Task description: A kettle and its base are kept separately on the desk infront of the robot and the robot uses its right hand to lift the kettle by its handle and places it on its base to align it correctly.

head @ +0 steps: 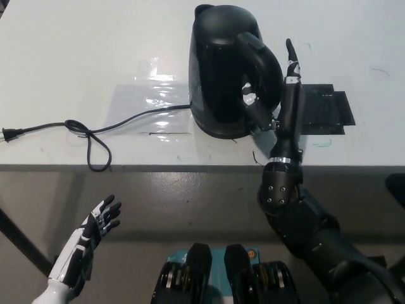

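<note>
Black and narrow, my right hand (286, 95) stands just to the right of the kettle's handle (262, 73), fingers straight and apart, nothing held; one finger reaches in under the handle's loop near a small white mark. My kettle (218, 79) is a glossy black jug with a rounded body, a closed lid and a small spout at its upper left. It sits upright on the white desk (76, 50), over the spot where the power cord (95, 130) runs in; the base beneath it is hidden, so I cannot tell how it is seated. That cord loops in a loose knot and ends in a plug (7, 133) near the desk's left edge. A clear shiny sheet (152, 95) lies left of the kettle, a dark ribbed mat (323, 111) to its right, behind my hand. My white left hand (95, 225) hangs below the desk, fingers spread.
</note>
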{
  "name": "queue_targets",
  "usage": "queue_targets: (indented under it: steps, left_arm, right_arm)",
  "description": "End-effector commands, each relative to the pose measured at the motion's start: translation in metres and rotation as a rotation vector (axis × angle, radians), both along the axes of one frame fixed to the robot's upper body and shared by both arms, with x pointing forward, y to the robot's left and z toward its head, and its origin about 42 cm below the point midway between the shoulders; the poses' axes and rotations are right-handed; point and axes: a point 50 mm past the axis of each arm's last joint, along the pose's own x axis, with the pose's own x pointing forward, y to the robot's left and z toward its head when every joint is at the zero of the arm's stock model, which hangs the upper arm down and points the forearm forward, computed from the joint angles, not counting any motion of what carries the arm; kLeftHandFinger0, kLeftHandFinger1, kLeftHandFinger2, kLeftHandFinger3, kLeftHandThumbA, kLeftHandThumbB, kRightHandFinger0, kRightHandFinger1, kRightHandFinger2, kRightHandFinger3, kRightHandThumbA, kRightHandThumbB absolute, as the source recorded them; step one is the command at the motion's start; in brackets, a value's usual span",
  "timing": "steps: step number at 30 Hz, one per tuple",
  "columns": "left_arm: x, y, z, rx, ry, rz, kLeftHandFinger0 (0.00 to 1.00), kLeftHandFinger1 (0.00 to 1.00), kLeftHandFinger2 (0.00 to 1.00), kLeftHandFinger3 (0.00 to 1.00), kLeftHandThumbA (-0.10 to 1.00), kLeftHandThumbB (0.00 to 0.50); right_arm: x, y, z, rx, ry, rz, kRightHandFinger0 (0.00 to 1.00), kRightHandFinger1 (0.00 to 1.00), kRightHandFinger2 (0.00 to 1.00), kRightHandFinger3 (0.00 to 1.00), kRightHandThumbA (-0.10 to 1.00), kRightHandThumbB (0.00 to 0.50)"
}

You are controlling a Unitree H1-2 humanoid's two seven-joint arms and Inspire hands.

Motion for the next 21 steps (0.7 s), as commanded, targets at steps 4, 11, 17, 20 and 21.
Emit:
queue_targets:
  steps: [4, 11, 17, 20, 21]
  left_arm:
    - [0.000, 0.007, 0.009, 0.003, -0.041, 0.002, 1.00, 1.00, 1.00, 1.00, 0.98, 0.228]
    - [-0.001, 0.006, 0.010, 0.000, -0.042, -0.005, 1.00, 1.00, 1.00, 1.00, 0.94, 0.216]
    - [-0.002, 0.005, 0.011, 0.001, -0.044, -0.007, 1.00, 1.00, 1.00, 1.00, 0.92, 0.237]
    - [-0.002, 0.006, 0.011, 0.005, -0.043, -0.006, 1.00, 1.00, 1.00, 1.00, 0.93, 0.267]
    - [-0.002, 0.006, 0.010, 0.009, -0.042, -0.005, 1.00, 1.00, 1.00, 1.00, 0.93, 0.272]
  right_arm:
    - [0.011, -0.004, 0.032, 0.018, 0.089, 0.416, 1.00, 1.00, 1.00, 1.00, 0.93, 0.500]
    - [0.007, -0.014, 0.061, 0.111, 0.006, 0.501, 1.00, 1.00, 1.00, 1.00, 0.95, 0.500]
    - [-0.009, -0.026, 0.100, 0.261, -0.103, 0.593, 1.00, 1.00, 1.00, 1.00, 0.90, 0.500]
    - [-0.020, -0.034, 0.120, 0.327, -0.164, 0.646, 1.00, 1.00, 1.00, 1.00, 0.84, 0.500]
    - [-0.027, -0.040, 0.134, 0.332, -0.208, 0.650, 1.00, 1.00, 1.00, 1.00, 0.89, 0.500]
